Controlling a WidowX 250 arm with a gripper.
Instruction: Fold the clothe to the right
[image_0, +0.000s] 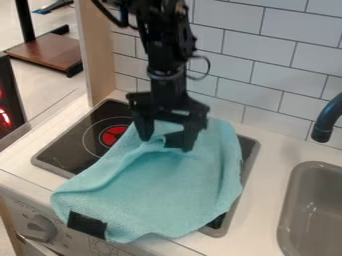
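Note:
The black gripper (164, 142) hangs over the upper part of the turquoise cloth (180, 187), its two fingers apart and pointing down. Between and around the fingertips the cloth is raised in small folds. It lies spread over the right and front of the black stove top (70, 147), with its lower left part draping over the counter's front edge. A ridge runs from near the gripper toward the cloth's left corner. Whether the fingertips touch the cloth is hard to tell.
A red burner mark (114, 135) shows left of the cloth. The grey sink (314, 205) and dark faucet (326, 120) are at the right. A tiled wall (274, 60) stands behind, a wooden panel (97, 50) at the back left, and a knob (40, 227) at the front left.

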